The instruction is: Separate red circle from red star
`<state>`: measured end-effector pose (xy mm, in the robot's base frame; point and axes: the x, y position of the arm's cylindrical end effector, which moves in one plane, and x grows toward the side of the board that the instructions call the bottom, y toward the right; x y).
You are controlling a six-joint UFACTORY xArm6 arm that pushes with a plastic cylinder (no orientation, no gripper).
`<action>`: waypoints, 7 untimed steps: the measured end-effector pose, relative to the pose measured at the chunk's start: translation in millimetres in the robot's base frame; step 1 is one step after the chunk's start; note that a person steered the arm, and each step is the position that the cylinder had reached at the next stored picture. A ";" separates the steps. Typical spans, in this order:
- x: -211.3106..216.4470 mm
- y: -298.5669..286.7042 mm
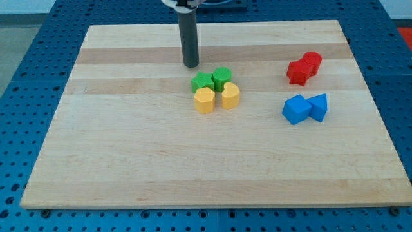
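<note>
The red circle (311, 62) and the red star (297, 72) touch each other at the view's right, the circle up and to the right of the star. My tip (191, 65) rests on the board at the top centre, far to the left of both red blocks and just above-left of the green blocks.
A green star (202, 82) and a green circle (222, 77) sit above a yellow hexagon (205, 100) and a yellow block (230, 95) in a tight cluster. Two blue blocks (297, 109), (318, 106) touch below the red pair. The wooden board (129, 161) lies on a blue perforated table.
</note>
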<state>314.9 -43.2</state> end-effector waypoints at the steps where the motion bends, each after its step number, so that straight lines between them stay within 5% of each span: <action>1: -4.9 41.9; 5: -19.6 257.0; 7: 0.4 280.7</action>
<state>315.3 237.6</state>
